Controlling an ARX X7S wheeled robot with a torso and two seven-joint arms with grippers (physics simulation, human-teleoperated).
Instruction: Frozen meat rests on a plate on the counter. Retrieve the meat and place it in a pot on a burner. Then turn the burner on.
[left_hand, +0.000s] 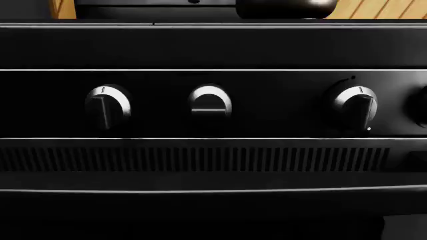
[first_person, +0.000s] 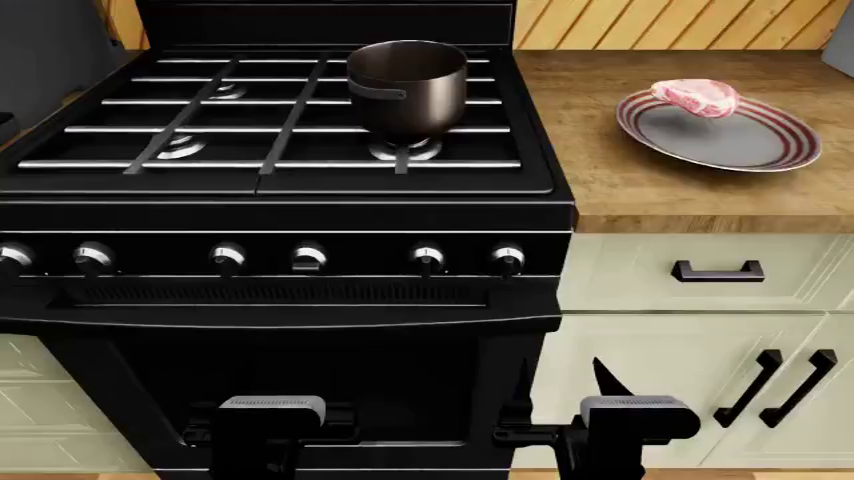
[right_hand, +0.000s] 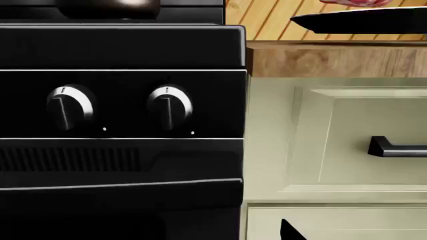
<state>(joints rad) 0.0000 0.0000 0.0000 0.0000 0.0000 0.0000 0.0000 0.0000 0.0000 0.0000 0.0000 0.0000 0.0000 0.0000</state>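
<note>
The meat (first_person: 695, 96) lies on the plate (first_person: 774, 150) on the counter (first_person: 601, 170), far up and right of the right gripper (first_person: 630, 420), which hangs low before the oven; the left gripper (first_person: 271, 420) is farther. The meat's long axis runs roughly across. Finger spread cannot be told. The right arm looks best placed.

Shiny metal pot (first_person: 407, 85), grained wooden counter (first_person: 601, 170)

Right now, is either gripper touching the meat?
Apart. The head view shows the meat on the plate, while both grippers hang low before the oven.
</note>
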